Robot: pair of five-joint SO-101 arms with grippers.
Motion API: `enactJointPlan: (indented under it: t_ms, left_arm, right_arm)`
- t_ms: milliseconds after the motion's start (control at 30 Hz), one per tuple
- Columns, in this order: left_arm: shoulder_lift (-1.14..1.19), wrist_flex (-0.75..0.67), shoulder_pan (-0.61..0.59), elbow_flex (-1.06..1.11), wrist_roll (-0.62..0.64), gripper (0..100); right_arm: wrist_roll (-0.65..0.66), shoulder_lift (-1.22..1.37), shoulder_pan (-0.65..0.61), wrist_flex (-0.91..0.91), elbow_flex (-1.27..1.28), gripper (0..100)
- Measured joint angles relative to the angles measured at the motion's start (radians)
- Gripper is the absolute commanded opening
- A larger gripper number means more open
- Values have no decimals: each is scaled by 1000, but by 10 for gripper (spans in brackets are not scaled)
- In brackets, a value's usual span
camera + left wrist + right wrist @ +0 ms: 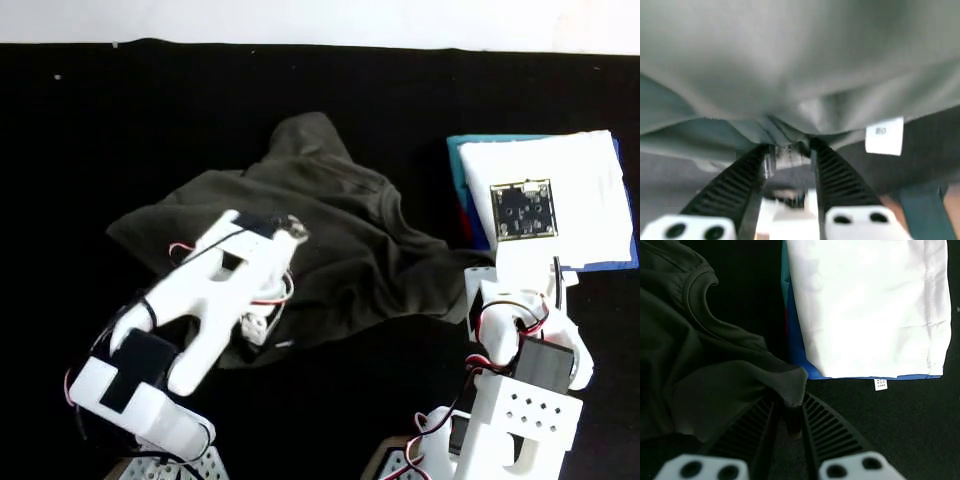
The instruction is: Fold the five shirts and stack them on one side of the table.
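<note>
Left end effector [790,149] clenched on crumpled dark olive shirt [340,240], right end effector [788,407] pinching its corner

Crumpled dark shirt [340,240] beside folded stack [590,190]

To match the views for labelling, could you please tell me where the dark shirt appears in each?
High view: shirt crumpled mid-table, left of the stack.
Left wrist view: shirt bunched in the left end effector.
Right wrist view: shirt corner in the right end effector, beside the stack.
Landmark: the stack.
</note>
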Motion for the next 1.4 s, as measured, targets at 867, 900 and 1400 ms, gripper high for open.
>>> enactJointPlan:
  t_ms: [867, 900, 1400]
  left_arm:
    - [-83, -252, 9, 114, -17, 120]
    - [-83, -232, 9, 114, -17, 120]
    - [-459, 37, 120, 253, -20, 123]
  right_arm:
    - [0, 0, 0, -28, 0, 6]
    - [0, 0, 0, -28, 0, 6]
    - [0, 0, 0, -28, 0, 6]
